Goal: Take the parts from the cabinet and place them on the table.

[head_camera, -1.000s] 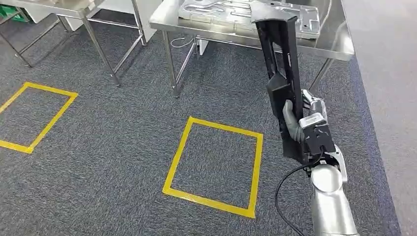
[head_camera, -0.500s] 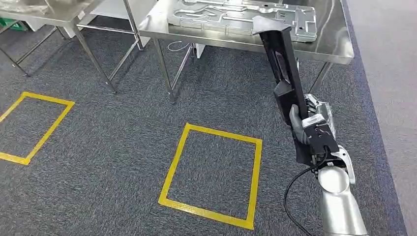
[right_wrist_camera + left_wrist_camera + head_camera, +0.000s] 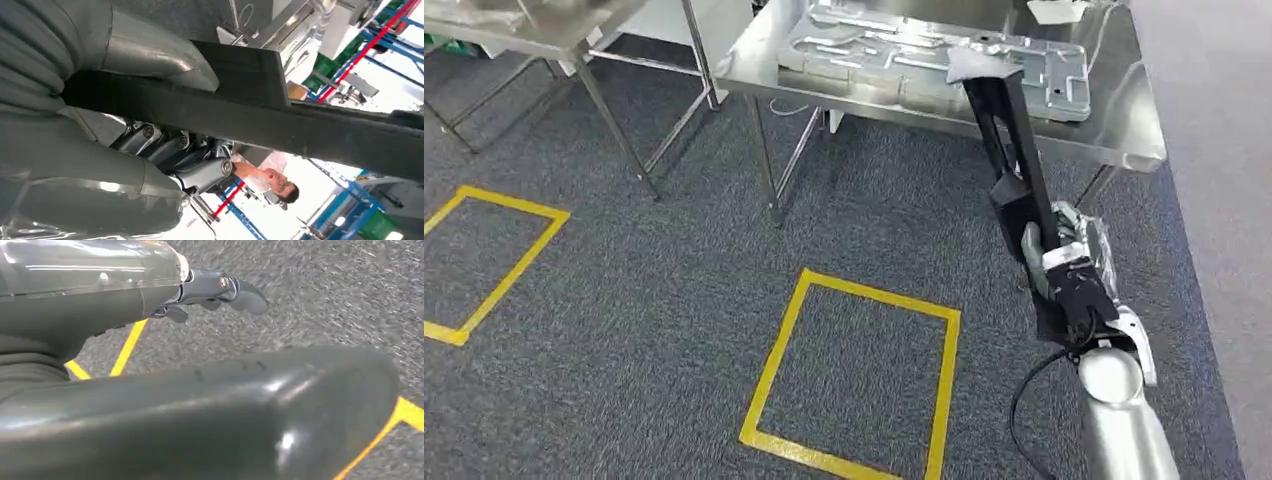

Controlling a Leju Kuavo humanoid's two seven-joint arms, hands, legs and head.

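Note:
In the head view my right hand (image 3: 1064, 265) grips a long black part (image 3: 1009, 150) near its lower end. The part stands almost upright, leaning a little to the left, and its top end overlaps the front edge of the steel table (image 3: 1124, 140). The right wrist view has the same black part (image 3: 300, 120) crossing the picture, with the thumb and fingers of my right hand (image 3: 125, 150) wrapped around it. My left hand (image 3: 150, 340) hangs over the grey carpet with nothing in it, its fingers (image 3: 240, 292) loosely curled and close together.
Large silver metal plates (image 3: 904, 50) lie on the steel table. A second steel table (image 3: 574, 25) stands at the far left. Yellow tape squares (image 3: 854, 370) mark the carpet. A person (image 3: 270, 180) appears in the background of the right wrist view.
The whole picture has shifted, so the camera has moved and the table now looks nearer. My right hand still holds the black part, which leans more to the left.

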